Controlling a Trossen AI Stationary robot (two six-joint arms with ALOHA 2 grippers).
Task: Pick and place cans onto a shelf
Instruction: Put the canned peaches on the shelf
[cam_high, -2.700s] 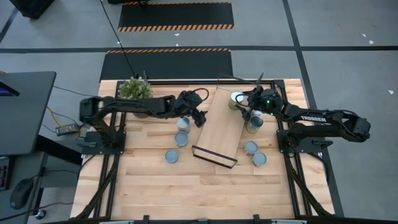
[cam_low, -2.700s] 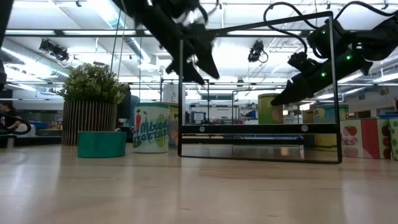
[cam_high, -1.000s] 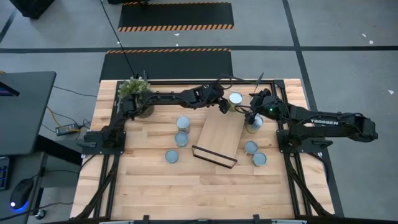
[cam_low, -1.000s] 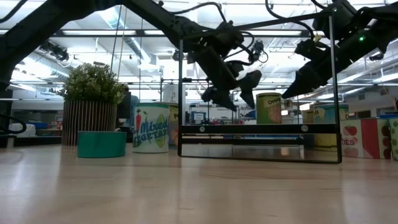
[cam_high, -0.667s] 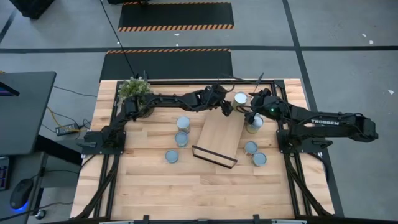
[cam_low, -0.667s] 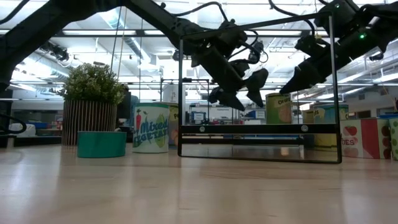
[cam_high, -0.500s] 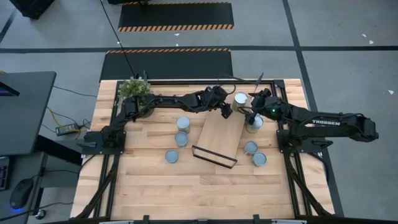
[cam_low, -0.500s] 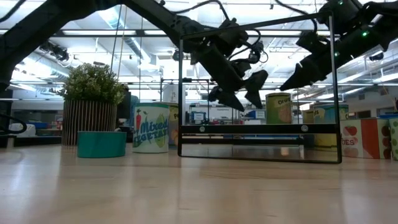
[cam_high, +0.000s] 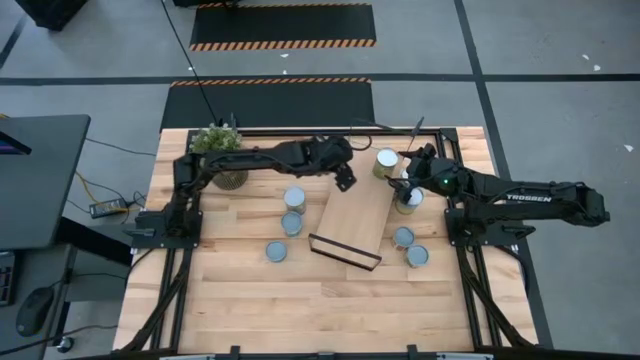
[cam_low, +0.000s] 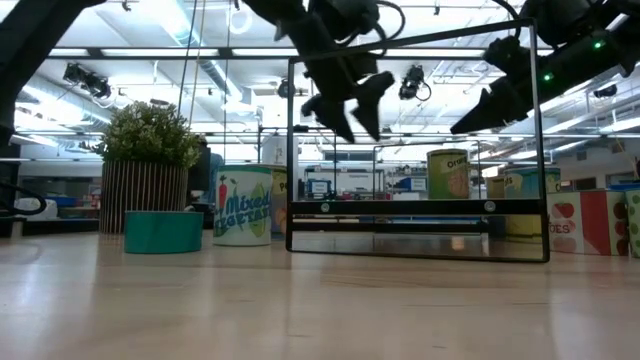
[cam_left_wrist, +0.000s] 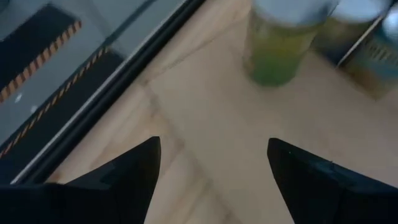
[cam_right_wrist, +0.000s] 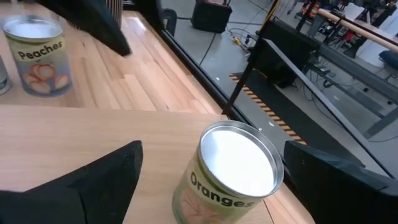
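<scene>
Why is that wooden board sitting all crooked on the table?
The shelf does lie at a slant, not lined up with the table edges. One can labelled Oranges stands upright on its far end. Nothing is tipped, spilled or dented; the other cans stand upright on the table.

You're running two matte-black jointed arms. The right arm (cam_high: 520, 195) carries white lettering on its forearm and a small green light near its wrist. Black cables loop off the left arm (cam_high: 270, 160). Each ends in flat, tapered dark fingers (cam_left_wrist: 130, 177).
</scene>
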